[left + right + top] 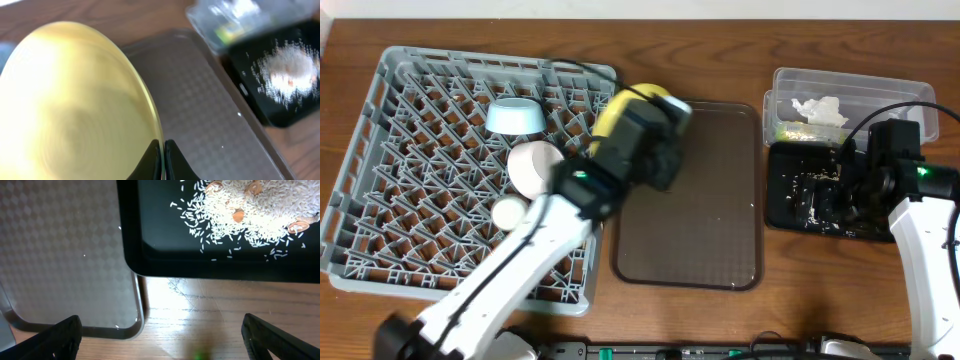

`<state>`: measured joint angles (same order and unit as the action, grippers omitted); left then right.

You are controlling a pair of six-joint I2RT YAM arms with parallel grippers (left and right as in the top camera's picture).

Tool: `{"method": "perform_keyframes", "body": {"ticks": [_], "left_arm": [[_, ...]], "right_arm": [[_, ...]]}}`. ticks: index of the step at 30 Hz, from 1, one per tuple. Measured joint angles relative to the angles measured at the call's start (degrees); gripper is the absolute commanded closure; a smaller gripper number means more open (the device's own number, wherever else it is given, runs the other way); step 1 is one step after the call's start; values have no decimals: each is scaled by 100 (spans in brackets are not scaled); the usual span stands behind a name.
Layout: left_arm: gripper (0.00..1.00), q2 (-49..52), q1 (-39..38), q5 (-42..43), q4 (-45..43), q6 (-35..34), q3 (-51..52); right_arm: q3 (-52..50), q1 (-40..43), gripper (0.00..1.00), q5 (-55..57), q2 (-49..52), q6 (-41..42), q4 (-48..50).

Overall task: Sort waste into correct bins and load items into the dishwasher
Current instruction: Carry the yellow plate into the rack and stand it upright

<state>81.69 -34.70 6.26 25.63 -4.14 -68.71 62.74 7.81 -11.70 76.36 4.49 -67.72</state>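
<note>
Pale-yellow plate (75, 100), rim pinched in the jaws of the left gripper (162, 150), hangs between the dish rack (380, 150) and the brown serving tray (710, 200). Light-blue bowl (515, 117) and white bowl (532, 165) stand in the rack close by. Right gripper (160, 335), jaws wide and empty, hangs by the black tray (150, 230) holding crumbs (250, 210).

Tilted yellow plate (620, 107) held up between the grey rack (420, 205) and the brown tray; blue bowl (514, 117) and white bowl (532, 168) racked; crumbs (250, 210) heaped in the black tray (165, 255).
</note>
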Motion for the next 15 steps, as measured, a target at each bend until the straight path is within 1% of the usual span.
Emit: {"method": "perform_keyframes", "body": {"ticks": [2,5,9,13,14,15], "left_arm": [[94,-240,321,166,168,-203,0],[94,-485,804,629,289,-450,0],[94,-619,1434,1510,295,-785,0],[94,-623,1904,2334,297,-1102,0],[94,-623,2072,2651,295,-1209,0],[94,-623,2107,2721,295,-1224,0]], "right_arm": [[0,0,1,0,0,0,0],[0,0,1,0,0,0,0],[0,0,1,0,0,0,0],[0,0,1,0,0,0,0],[0,0,1,0,0,0,0],[0,0,1,0,0,2,0]]}}
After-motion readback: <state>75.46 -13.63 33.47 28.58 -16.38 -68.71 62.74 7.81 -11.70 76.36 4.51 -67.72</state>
